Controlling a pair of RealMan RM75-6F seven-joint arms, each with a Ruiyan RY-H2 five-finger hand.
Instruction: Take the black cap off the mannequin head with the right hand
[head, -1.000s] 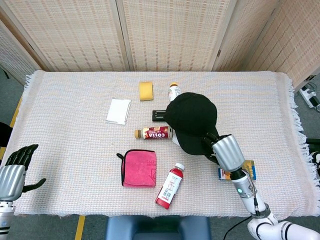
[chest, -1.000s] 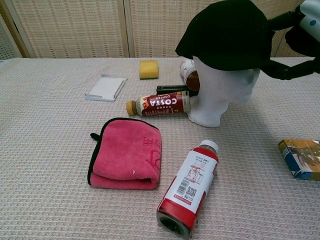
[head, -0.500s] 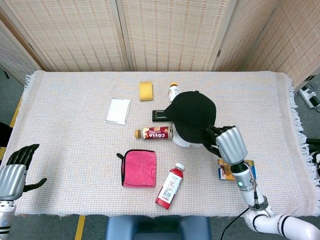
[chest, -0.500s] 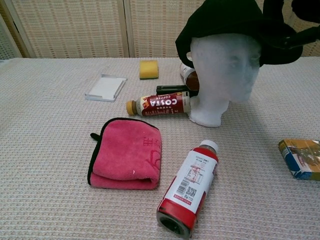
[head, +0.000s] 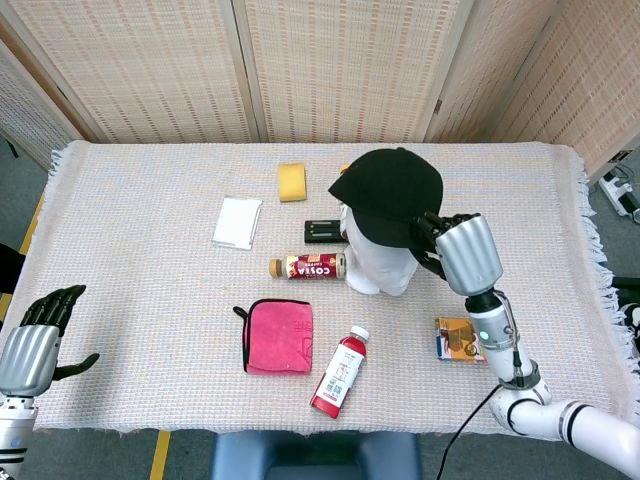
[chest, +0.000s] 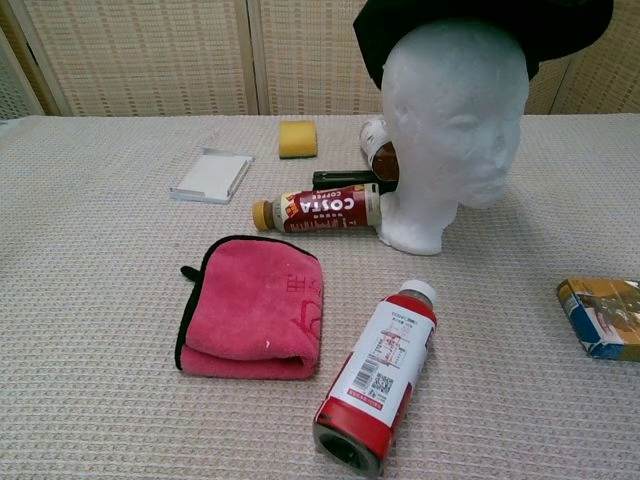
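The black cap (head: 388, 195) hangs just above the white mannequin head (head: 378, 265), held up by my right hand (head: 455, 250), which grips its right edge. In the chest view the cap (chest: 480, 22) sits at the top of the frame, lifted off the bare foam head (chest: 455, 120), and the right hand is out of that frame. My left hand (head: 35, 335) hovers at the table's near left corner, fingers apart and holding nothing.
Around the head lie a brown Costa bottle (head: 306, 266), a black flat object (head: 323, 232), a yellow sponge (head: 292, 181), a white card (head: 238, 222), a folded pink cloth (head: 278, 336), a red bottle (head: 340, 372) and a small colourful packet (head: 460, 339).
My right hand has lifted the cap upward and off the mannequin head, whose face now shows fully. The left hand has stayed put.
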